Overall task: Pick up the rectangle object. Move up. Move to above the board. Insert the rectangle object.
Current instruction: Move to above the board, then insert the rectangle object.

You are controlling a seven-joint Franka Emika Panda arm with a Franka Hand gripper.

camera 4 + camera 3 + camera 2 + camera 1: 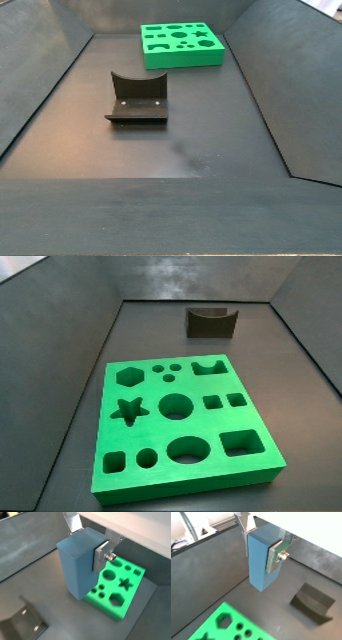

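Blue block held aloft, off to the side of the board.

In both wrist views I see the gripper (261, 542) pinching the rectangle object (261, 559) between its silver fingers (276, 556), jaws pressed against the block's sides, hanging above the dark floor (218, 577); the board (120, 587) lies beyond it, the fixture (312, 602) nearby. In a side view the board (181, 421) fills the centre, with the fixture (211, 321) at 12 o'clock. In a side view the fixture (138, 98) sits mid-floor, with the board (181, 45) at 12 o'clock; arm unseen.
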